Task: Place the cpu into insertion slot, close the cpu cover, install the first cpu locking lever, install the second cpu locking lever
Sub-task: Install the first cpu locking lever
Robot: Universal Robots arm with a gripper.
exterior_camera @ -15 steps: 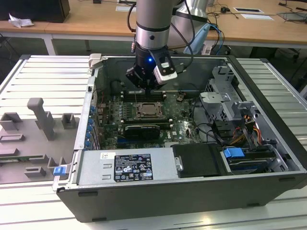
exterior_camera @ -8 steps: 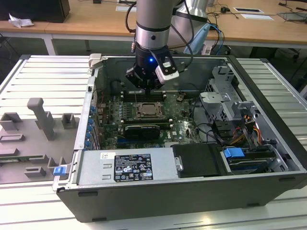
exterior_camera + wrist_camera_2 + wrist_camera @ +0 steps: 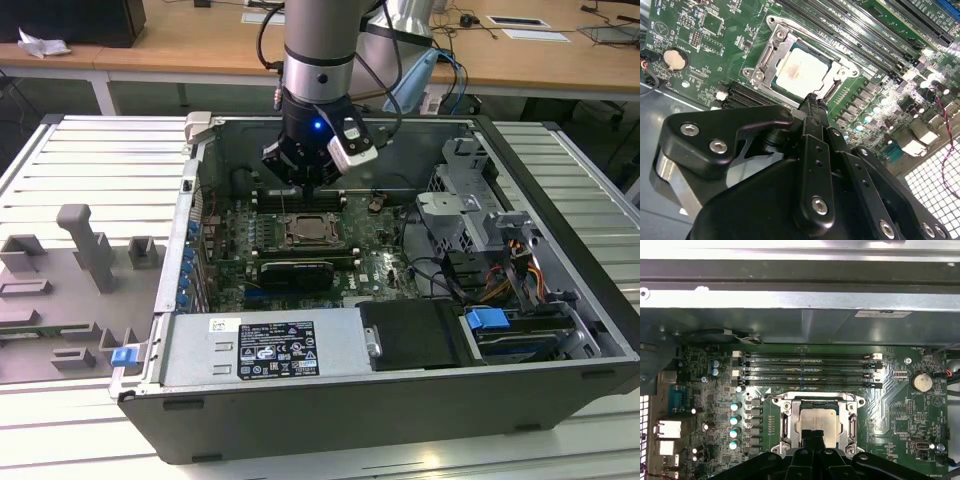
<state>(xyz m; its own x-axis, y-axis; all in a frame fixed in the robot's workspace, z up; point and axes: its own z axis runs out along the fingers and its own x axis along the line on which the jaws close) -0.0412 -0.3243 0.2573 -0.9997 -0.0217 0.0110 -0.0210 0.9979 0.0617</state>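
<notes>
On the exterior view's left, grey plastic holders [image 3: 85,262] sit on the desk. In the middle, the pale silver-beige square cpu [image 3: 305,229] lies in the dark, silver-framed insertion slot [image 3: 784,426], with the thin silver metal cpu cover [image 3: 771,50] flat around it. The black end effector [image 3: 812,98] hovers at its edge, fingers pinched together, gripping nothing.

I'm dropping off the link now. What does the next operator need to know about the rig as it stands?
The gripper: fingers shut, nothing between them, tips at the socket frame's edge, beside the cpu.
The cpu sits in the insertion slot.
The cpu cover lies down around the chip's top.
Done: cpu placed, cover down.
Left: the locking levers; I cannot tell whether either is latched.
</notes>
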